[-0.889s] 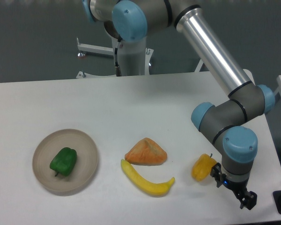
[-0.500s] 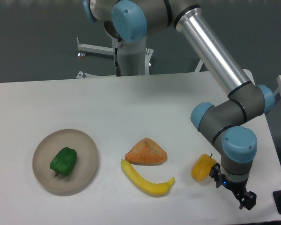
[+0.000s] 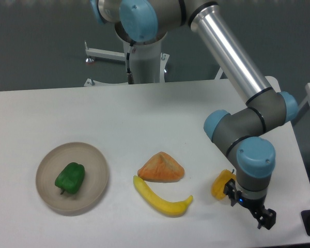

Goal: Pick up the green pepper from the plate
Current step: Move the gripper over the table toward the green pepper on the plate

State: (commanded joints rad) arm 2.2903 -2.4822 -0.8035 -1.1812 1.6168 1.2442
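Camera view from the front showed the green pepper (image 3: 70, 177) lying alone in the plate (image 3: 95, 161), far to the left of the tool (image 3: 265, 223). That tool hung low over the tabletop (image 3: 160, 113), gripping nothing; its jaws were wide open. A yellow-orange pepper (image 3: 220, 185) sat just beside it.

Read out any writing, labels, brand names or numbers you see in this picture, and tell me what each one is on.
None: no readable text, label, brand or number shows on the green pepper, the plate, the banana, the orange wedge, the yellow pepper, the arm or the gripper.
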